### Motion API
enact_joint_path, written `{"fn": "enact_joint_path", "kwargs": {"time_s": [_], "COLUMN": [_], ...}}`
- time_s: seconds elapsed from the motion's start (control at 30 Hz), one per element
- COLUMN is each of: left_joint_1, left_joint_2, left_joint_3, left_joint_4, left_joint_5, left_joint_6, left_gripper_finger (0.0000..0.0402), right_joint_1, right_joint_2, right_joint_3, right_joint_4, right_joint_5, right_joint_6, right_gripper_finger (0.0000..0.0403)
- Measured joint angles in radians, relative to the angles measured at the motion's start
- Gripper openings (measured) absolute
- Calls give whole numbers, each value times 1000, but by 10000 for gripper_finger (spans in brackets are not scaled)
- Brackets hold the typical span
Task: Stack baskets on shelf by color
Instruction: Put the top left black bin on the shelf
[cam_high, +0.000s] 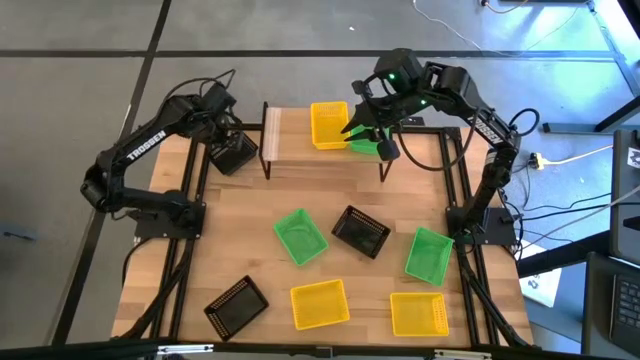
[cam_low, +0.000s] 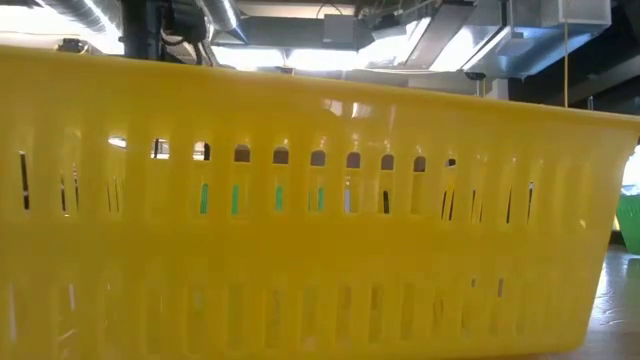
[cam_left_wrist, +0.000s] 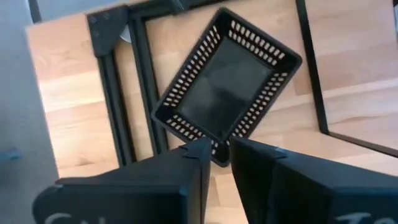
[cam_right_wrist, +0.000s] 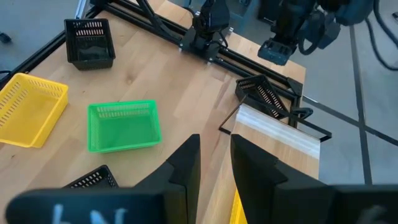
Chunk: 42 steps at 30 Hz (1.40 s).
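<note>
the left pincer (cam_left_wrist: 216, 152), nearly clenched and empty, hovers just above a black basket (cam_left_wrist: 225, 84) on the bench (cam_left_wrist: 68, 106) beside the shelf (cam_high: 300, 130).

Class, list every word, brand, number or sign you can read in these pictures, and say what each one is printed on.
"TROSSEN": white letters along the left arm, high view.
White letters on the left gripper body, left wrist view: cut off, unreadable.
White letters on the right gripper body, right wrist view: cut off, unreadable.
Baskets and shelf: no text seen.
</note>
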<state>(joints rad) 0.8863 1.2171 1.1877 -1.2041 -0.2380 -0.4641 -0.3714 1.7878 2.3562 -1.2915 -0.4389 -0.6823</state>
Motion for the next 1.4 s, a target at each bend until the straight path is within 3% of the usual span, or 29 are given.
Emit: {"fn": "enact_joint_path", "kwargs": {"time_s": [0.17,0.47,0.63,0.97,1.17,1.4], "left_joint_1": [32,37,37,37,37,37], "left_joint_2": [65,142,172,177,177,177], "left_joint_3": [0,0,-34,-187,-252,-304], "left_joint_4": [0,-5,-10,136,209,256], "left_joint_5": [124,242,315,305,202,205], "left_joint_6": [8,461,551,563,572,575], "left_gripper_finger": [65,64,62,63,64,62], "right_joint_1": [0,0,0,0,0,0], "right_joint_2": [0,0,0,0,0,0], "right_joint_3": [0,0,0,0,0,0], "right_joint_4": [1,8,8,7,8,8], "right_joint_5": [0,0,0,0,0,0], "right_joint_6": [21,35,53,53,53,53], "right_gripper_finger": [90,90,90,90,90,90]}}
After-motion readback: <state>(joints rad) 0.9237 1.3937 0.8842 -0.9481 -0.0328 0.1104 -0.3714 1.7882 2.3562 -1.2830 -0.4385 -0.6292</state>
